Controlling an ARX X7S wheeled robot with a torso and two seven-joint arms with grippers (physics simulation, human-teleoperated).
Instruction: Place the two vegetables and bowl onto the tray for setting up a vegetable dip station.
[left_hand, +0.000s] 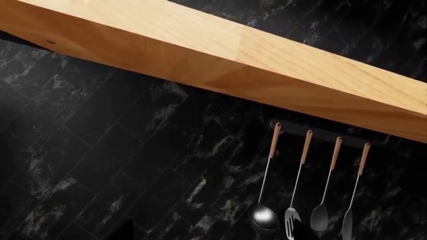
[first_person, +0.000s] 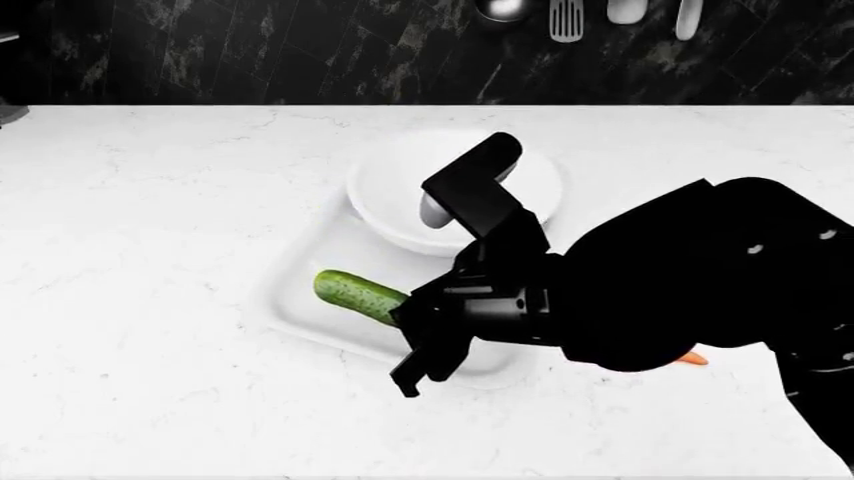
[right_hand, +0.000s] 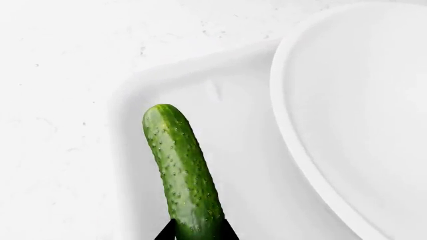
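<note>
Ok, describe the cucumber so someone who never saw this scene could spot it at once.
On the white marble counter lies a white rectangular tray with a round white bowl at its far end. The cucumber is over the tray's near part, its end between the right gripper fingers: the only dark green, bumpy thing there.

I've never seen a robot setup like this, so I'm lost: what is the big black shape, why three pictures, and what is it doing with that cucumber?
The black shape is the robot's right arm, seen from its head camera. Its right gripper holds the cucumber over the white tray, where a white bowl already sits. A carrot peeks out behind the arm on the counter. The close-up comes from that arm's wrist camera. The left wrist camera faces a wooden shelf and hanging utensils.
</note>
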